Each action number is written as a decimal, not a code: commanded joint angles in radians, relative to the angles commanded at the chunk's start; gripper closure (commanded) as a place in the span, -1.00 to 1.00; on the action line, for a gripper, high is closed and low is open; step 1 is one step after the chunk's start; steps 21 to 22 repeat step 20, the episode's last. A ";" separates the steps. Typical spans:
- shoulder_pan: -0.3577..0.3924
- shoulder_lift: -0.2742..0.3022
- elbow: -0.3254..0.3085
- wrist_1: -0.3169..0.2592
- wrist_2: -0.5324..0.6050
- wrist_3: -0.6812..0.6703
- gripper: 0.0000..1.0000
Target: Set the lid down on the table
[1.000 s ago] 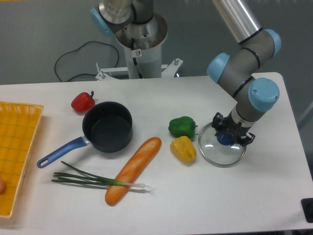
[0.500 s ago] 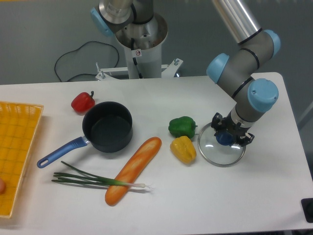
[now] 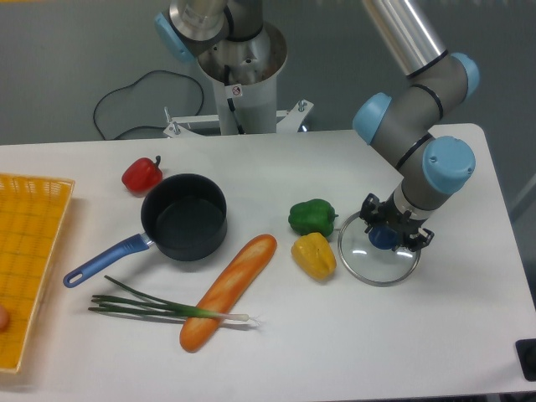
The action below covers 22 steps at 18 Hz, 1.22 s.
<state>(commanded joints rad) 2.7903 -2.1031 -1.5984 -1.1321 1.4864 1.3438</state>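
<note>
Spreading across most of the view, the table (image 3: 276, 352) is a white top with rounded corners, and everything else sits on it. Above its far right side the robot arm (image 3: 419, 126) bends down in grey segments with light blue joint caps, ending low over the surface. At the left edge a yellow woven tray (image 3: 29, 260) is partly cut off by the frame. Near the middle, a long baguette (image 3: 228, 291) lies diagonally, its lower part crossed by the green stalks of a bunch of green onions (image 3: 159, 307). Left of the loaf stands a black saucepan (image 3: 184, 216), uncovered, its blue handle pointing toward the lower left. The lid (image 3: 378, 255), round clear glass with a thin metal rim, lies on the tabletop on the right, close beside the peppers; whether it rests fully flat cannot be told. The gripper (image 3: 386, 235) is down at the lid's dark blue knob with a finger on either side of it, but whether the fingers actually press the knob or stand slightly off it cannot be made out. A yellow pepper (image 3: 314, 255) sits close beside the lid's left rim, a green pepper (image 3: 312, 217) just behind it, and a red pepper (image 3: 141, 174) lies beyond the saucepan.
</note>
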 joint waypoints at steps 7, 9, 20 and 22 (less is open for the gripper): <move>0.000 0.000 0.009 0.000 0.002 0.005 -0.98; 0.000 0.000 0.011 0.002 0.003 0.003 -1.00; -0.123 0.043 0.080 0.017 0.112 0.011 -1.00; -0.123 0.043 0.080 0.017 0.112 0.011 -1.00</move>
